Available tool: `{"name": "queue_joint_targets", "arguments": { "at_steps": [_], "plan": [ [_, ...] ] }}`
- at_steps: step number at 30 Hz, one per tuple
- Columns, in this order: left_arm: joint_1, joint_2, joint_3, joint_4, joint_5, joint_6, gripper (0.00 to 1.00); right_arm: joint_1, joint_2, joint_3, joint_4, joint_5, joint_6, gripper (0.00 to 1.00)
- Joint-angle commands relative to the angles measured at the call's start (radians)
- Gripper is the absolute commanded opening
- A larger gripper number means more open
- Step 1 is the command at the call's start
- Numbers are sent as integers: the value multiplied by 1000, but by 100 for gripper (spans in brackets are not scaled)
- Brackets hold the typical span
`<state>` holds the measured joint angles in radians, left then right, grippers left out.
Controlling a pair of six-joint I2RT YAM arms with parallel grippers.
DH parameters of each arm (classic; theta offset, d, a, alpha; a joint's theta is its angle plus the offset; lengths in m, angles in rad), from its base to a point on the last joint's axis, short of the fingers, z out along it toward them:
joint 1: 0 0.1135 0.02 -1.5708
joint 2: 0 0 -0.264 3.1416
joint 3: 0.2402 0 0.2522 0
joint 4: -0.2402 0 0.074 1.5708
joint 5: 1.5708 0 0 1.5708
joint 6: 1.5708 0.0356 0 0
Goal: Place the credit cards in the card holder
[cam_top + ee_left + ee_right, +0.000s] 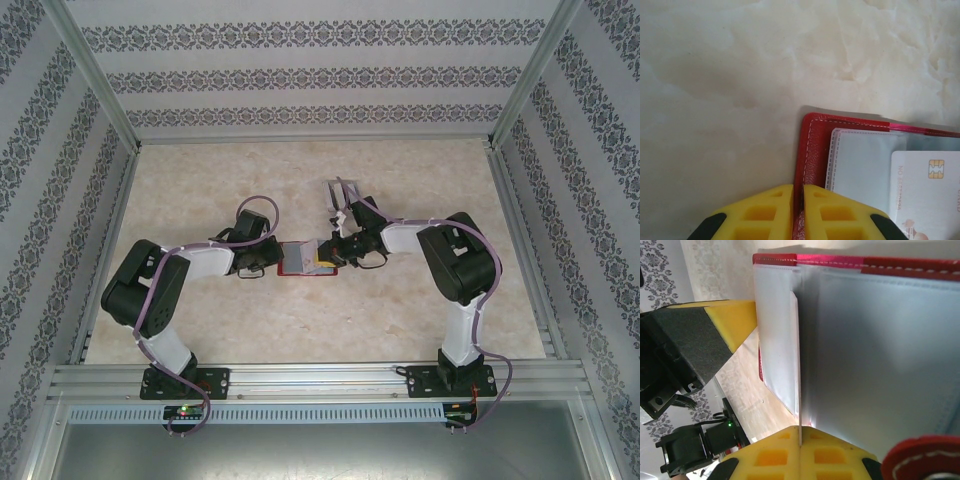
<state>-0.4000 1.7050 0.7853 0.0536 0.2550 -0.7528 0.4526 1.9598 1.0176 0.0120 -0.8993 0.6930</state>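
The red card holder (303, 259) lies open on the table between both arms, its grey inner pockets (860, 160) facing up. My left gripper (798, 202) is shut on the holder's red left edge (812, 150); from above it sits at the holder's left side (272, 259). My right gripper (800, 436) is shut on a thin white credit card (798, 355), seen edge-on and standing against the grey pocket (880, 345). In the left wrist view that white card (927, 195) shows a gold chip and lies over the right pocket. The right gripper (338, 250) is at the holder's right side.
A light grey slotted stand (340, 194) stands just behind the right gripper. The beige marbled table (300, 170) is walled by patterned panels and aluminium rails. The left gripper's yellow and black finger (715, 325) shows to the left in the right wrist view.
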Motion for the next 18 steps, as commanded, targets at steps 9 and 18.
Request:
{"name": "queue_joint_targets", "arguments": {
  "at_steps": [9, 18],
  "plan": [
    [-18, 54, 10, -23, 8, 14, 11, 5, 49, -28, 144, 0, 88, 0],
    [-18, 61, 17, -58, -14, 4, 6, 46, 24, -94, 277, 40, 201, 3]
  ]
}}
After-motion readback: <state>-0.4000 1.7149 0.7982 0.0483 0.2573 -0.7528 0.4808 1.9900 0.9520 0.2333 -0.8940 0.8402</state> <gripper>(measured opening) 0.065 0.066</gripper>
